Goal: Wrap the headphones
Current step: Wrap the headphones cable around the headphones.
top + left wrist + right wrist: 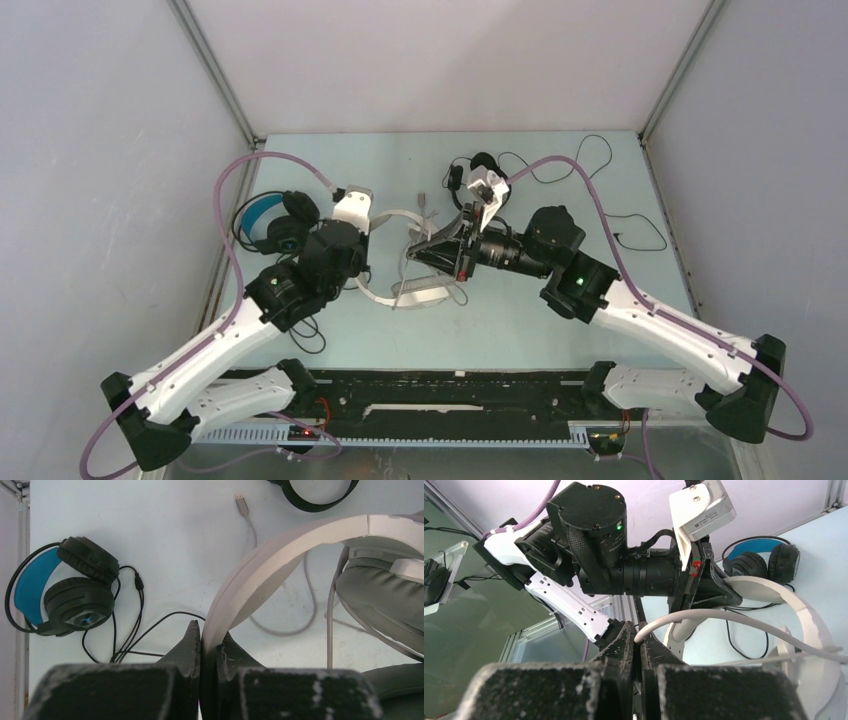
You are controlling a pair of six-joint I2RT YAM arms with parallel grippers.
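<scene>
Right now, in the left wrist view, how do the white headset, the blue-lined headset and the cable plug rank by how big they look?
1. White headset: largest, though it is also nearest the camera, which exaggerates it.
2. Blue-lined headset: clearly smaller, lying farther off.
3. Plug: smallest by far.

Large headset (280,550) centre (bulky headset (272,226) leftward)

Pale counter (500,325) with two headsets on it and a third held above it.
We see a blue-lined black headset (272,225) at the left, a small black headset (470,172) at the far middle with its thin black cable (645,218) trailing right, and a white headset (405,290) in the centre, its grey cable (251,527) looping beside it.
</scene>
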